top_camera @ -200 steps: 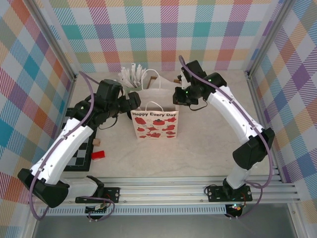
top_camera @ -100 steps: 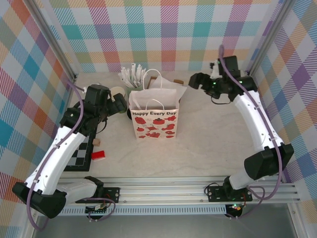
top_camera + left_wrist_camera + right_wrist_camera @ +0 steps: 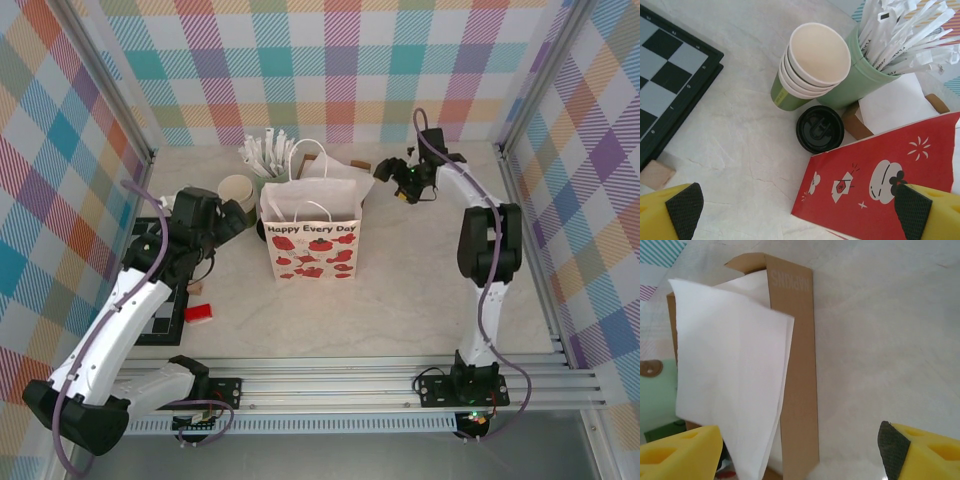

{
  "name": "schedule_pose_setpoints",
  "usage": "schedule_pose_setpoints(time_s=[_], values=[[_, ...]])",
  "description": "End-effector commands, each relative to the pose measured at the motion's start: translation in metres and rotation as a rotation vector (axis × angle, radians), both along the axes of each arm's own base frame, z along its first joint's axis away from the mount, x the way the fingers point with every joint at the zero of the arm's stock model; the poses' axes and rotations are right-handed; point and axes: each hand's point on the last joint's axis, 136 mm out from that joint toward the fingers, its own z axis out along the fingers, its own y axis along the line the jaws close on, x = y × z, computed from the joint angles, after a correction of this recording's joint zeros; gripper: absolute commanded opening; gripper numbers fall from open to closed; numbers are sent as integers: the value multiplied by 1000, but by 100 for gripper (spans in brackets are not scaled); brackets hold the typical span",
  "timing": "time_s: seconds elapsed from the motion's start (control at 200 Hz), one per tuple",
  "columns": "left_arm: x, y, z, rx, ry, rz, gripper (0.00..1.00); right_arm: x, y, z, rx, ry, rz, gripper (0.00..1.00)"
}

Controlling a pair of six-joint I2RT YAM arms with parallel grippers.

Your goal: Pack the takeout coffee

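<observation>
Both arms are beside the red-printed white paper bag [image 3: 312,248], now flanked by the left gripper [image 3: 234,213] and right gripper [image 3: 386,172], each spread apart and empty. Whether the lidded green paper cup sits inside cannot be told.

You can read "Happy Every Day" printed across the front of the paper bag [image 3: 315,252]; "NAPKINS" stands upside down on the brown cardboard napkin holder [image 3: 799,365].
</observation>
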Motion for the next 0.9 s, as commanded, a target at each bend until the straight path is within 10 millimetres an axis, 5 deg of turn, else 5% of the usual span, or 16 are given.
schedule_pose_setpoints(time_s=[0.0, 0.305, 0.585, 0.895], values=[[1, -4, -10, -96, 2, 33, 100, 30, 12, 23, 97, -87, 12, 82], [8, -9, -36, -124, 62, 69, 100, 59, 34, -6, 179, -57, 32, 62], [11, -7, -36, -110, 74, 87, 100, 60, 41, -24, 197, -24, 53, 61], [10, -5, -39, -87, 88, 89, 100, 57, 42, -15, 170, -58, 78, 20]])
